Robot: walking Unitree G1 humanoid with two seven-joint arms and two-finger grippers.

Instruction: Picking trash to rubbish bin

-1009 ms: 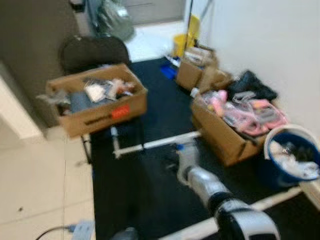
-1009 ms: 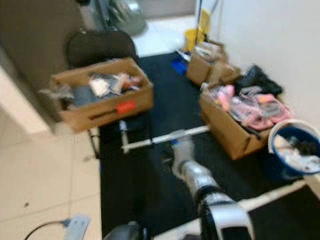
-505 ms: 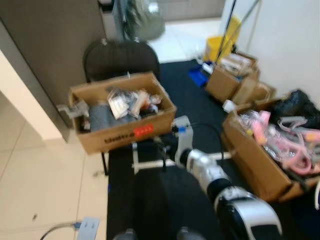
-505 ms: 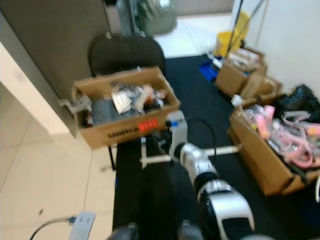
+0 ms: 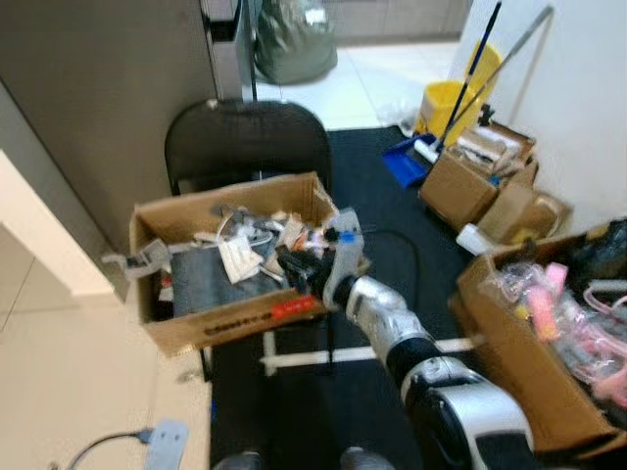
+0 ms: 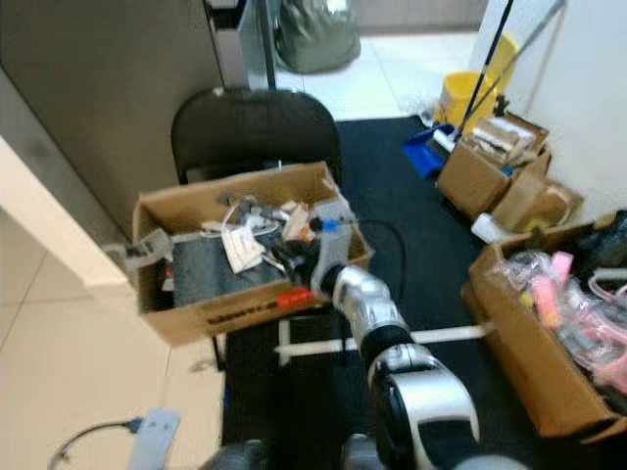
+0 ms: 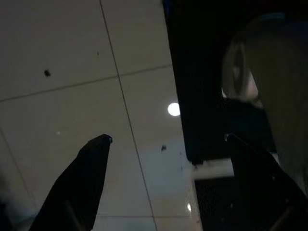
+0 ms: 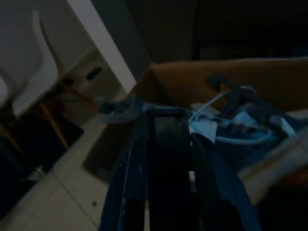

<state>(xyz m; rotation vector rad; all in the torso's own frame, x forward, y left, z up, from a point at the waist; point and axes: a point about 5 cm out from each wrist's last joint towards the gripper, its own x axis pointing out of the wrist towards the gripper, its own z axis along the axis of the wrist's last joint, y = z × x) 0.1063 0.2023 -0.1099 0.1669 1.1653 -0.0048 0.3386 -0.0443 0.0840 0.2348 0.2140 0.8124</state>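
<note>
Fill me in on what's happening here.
The robot stands at a black chair that carries an open cardboard box full of papers, wrappers and cables. Its right gripper reaches over the box's near right corner, in among the clutter; whether it grips anything cannot be told. The left gripper hangs open over the tiled floor. More cardboard boxes and a yellow mop bucket stand along the wall on the right.

My right gripper is over the clutter in the cardboard box on the black chair.
</note>
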